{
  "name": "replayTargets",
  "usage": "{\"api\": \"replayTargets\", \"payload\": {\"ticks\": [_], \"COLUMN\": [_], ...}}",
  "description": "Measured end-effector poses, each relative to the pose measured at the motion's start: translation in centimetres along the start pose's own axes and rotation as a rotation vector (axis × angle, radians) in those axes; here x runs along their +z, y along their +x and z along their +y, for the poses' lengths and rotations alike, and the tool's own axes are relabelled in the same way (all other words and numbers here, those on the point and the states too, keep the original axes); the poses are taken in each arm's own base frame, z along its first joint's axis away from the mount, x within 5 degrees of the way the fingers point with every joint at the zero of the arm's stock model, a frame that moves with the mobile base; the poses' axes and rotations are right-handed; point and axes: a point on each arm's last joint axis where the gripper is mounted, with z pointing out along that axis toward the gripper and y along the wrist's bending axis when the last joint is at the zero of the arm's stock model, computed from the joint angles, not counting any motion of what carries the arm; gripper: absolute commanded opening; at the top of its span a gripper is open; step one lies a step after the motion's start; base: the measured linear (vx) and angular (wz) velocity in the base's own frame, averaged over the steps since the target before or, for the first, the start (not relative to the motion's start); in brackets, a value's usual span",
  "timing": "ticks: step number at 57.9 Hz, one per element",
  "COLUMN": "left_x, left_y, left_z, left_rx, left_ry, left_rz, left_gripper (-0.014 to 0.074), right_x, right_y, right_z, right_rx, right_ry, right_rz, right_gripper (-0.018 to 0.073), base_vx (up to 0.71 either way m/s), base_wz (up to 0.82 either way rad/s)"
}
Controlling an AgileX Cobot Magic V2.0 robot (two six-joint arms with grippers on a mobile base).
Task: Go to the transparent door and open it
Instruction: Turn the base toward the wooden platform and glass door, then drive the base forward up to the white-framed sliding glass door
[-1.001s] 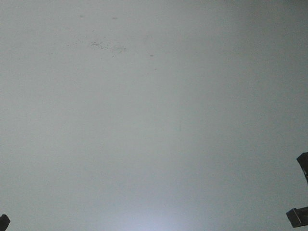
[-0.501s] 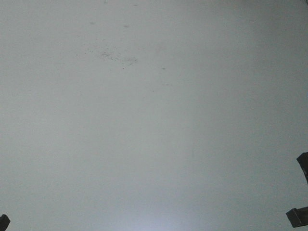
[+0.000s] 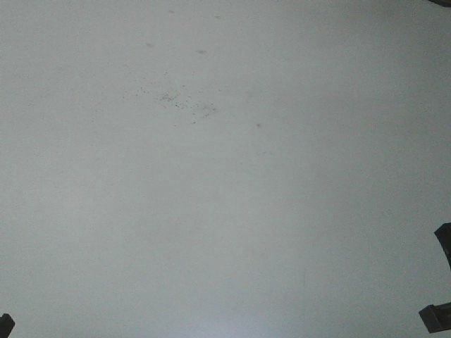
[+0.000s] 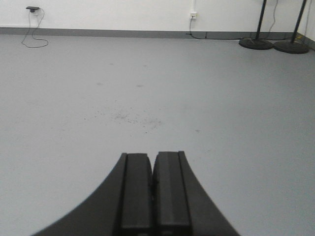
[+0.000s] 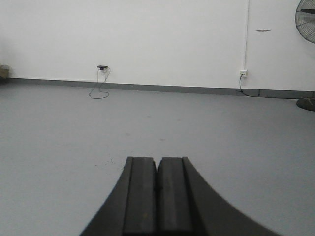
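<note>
Door wasn't in any view, so I couldn't place it.

Front view was almost all matte grey floor (image 3: 225,211), smooth, with a faint patch of dark specks (image 3: 180,102). Dark parts (image 3: 440,282) were cut off at the right edge, with another sliver at the bottom left corner; couldn't tell what they were.

Left gripper (image 4: 153,162): black flat jaws pressed together, nothing between them, lower part cut off by the frame. Beyond it lay the same speckled floor, a white wall (image 4: 123,14) with a grey skirting, a wall socket (image 4: 193,14) with a cable running down, and a small dark plug (image 4: 32,9) with a looped cable at far left. Two round black stand bases (image 4: 256,43) sat at top right, poles cut off at the top.

Right gripper (image 5: 157,162): jaws also closed flush, empty. Behind it were a white wall, a socket (image 5: 243,73) under a thin vertical conduit, and a small black device (image 5: 102,67) by the skirting with its cable trailing onto the floor. A fan (image 5: 306,19) was half cropped at the right edge, with only part of its wire guard and base showing. Something at the left edge (image 5: 4,71) was too cropped to identify.
</note>
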Motion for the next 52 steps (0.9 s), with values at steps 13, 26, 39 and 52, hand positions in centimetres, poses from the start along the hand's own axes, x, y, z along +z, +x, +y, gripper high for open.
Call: {"api": "replayTargets", "payload": {"ticks": [13,26,39,52], "left_x": [0.00,0.00,0.00,0.00], "left_y": [0.00,0.00,0.00,0.00], "left_z": [0.00,0.00,0.00,0.00], "left_rx": [0.000,0.000,0.000,0.000], "left_ry": [0.000,0.000,0.000,0.000], "left_rz": [0.000,0.000,0.000,0.000], "left_gripper": [0.0003,0.0003,0.0003,0.0003], "right_x": [0.00,0.00,0.00,0.00], "right_y": [0.00,0.00,0.02,0.02], "right_z": [0.00,0.00,0.00,0.00], "right_rx": [0.000,0.000,0.000,0.000], "right_ry": [0.000,0.000,0.000,0.000], "right_rz": [0.000,0.000,0.001,0.001], "right_gripper": [-0.0003,-0.0003,-0.0003,-0.0003], "base_vx": [0.45,0.47,0.47,0.46], "base_wz": [0.21,0.34,0.44,0.48]}}
